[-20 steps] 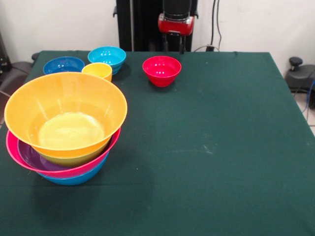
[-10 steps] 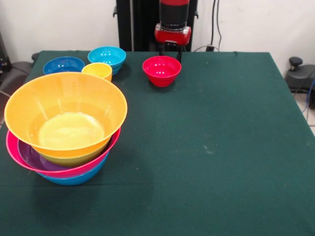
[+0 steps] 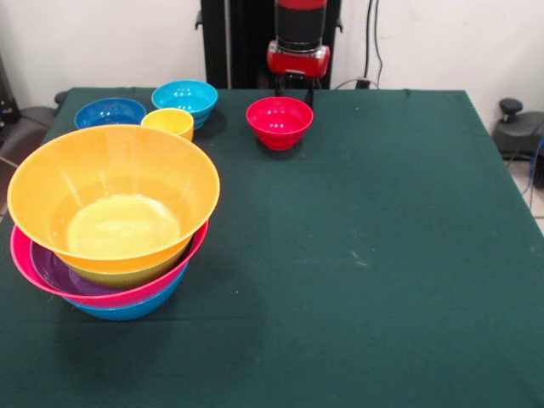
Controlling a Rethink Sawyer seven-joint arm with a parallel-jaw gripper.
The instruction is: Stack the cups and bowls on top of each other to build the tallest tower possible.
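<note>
- While hanging at the far edge of the counter (image 3: 357, 221), gripper (image 3: 297, 87) sits just behind the small red bowl (image 3: 280, 121), toward the pedestal side.
- Jaws: only dark finger stubs visible below the red wrist housing, partly hidden by the bowl's rim; open.
- Key relation: red bowl lies directly camera-ward of the jaws and slightly below, upright, mouth up, round, so no long axis to line up with. Judged the likeliest next pick, being nearest.
- Single arm only; no choice of hand.
- Off to the jaws' picture-left: light blue bowl (image 3: 185, 99), dark blue bowl (image 3: 110, 112) and yellow-orange cup (image 3: 169, 122), clustered close together, cup just in front of the light blue bowl.
- Tower (image 3: 110, 221) well apart from the jaws, at picture-left and much nearer the camera: large orange bowl (image 3: 110, 174) on top, nested over a yellowish-green one, then purple, pink (image 3: 25, 255) and blue at the base.
- Path from red bowl to tower: open cloth, nothing standing between; cup cluster lies just to the side of that line.
- Risk, as judged: glossy rim may slip in a pinch; tower wide and low, likely steady.
</note>
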